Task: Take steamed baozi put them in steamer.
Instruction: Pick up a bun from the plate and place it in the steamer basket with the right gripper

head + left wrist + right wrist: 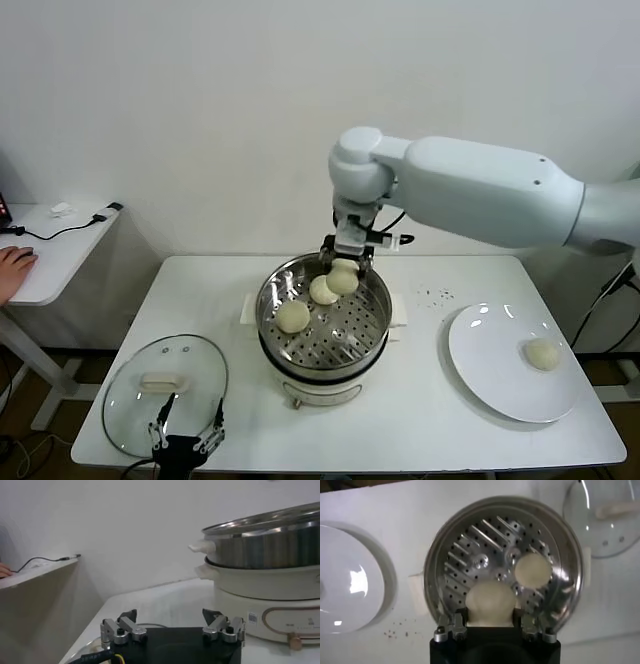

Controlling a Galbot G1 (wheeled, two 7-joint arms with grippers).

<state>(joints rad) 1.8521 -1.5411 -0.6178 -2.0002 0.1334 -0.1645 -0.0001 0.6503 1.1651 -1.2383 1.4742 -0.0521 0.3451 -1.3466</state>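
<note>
The left gripper (187, 437), jaws spread and empty, sits at the table's (420, 440) near edge beside the glass lid (165, 392). The right gripper (343, 268) clasps a bun (342, 277) over the steamer's (375, 330) far rim. Two buns (293, 316) lie inside, floor open toward the front. One bun (542, 353) sits on the plate (490, 370). Round, they show no long axis.

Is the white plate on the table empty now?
No, one baozi lies on the white plate in the head view.
</note>
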